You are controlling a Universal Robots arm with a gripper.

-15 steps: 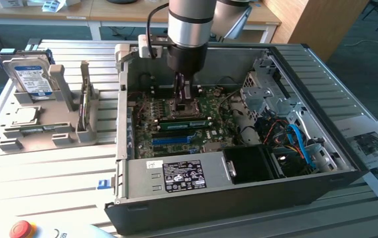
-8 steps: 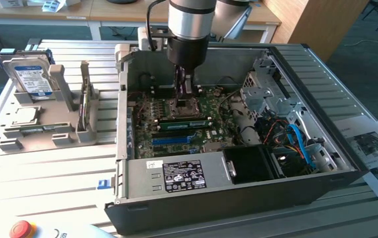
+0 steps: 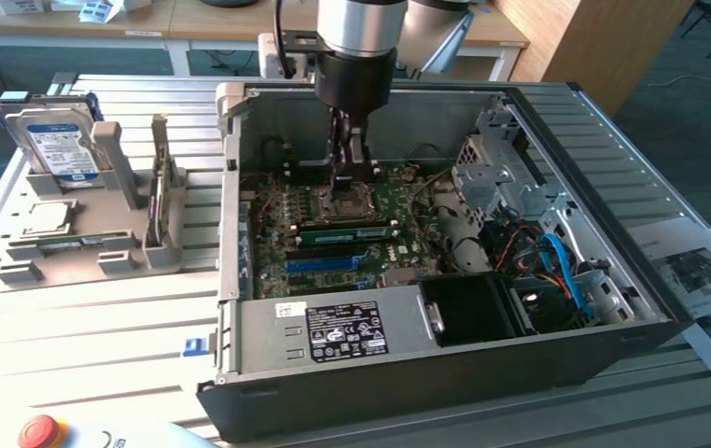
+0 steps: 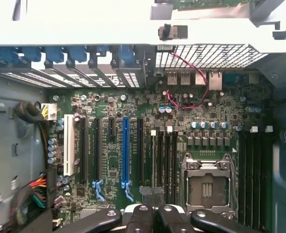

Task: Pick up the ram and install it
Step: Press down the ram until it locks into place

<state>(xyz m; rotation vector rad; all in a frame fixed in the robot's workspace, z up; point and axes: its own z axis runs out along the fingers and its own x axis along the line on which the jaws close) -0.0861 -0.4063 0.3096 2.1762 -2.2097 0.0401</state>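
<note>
My gripper (image 3: 353,175) hangs inside the open computer case (image 3: 605,308), fingers clenched together with nothing between them (seen from the wrist (image 4: 152,213), they meet above the motherboard (image 4: 182,131)). The ram (image 3: 348,234) lies seated across the board just below my fingertips. A hard drive (image 3: 60,142) stands in its holder on the exterior view's left.

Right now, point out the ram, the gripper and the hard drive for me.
ram (image 3: 345,230): exterior view, middle of the green stick lying on the motherboard.
gripper (image 3: 351,171): exterior view, the closed fingertips above the CPU socket.
hard drive (image 3: 57,140): exterior view, its labelled face, upright in the grey holder.
</note>
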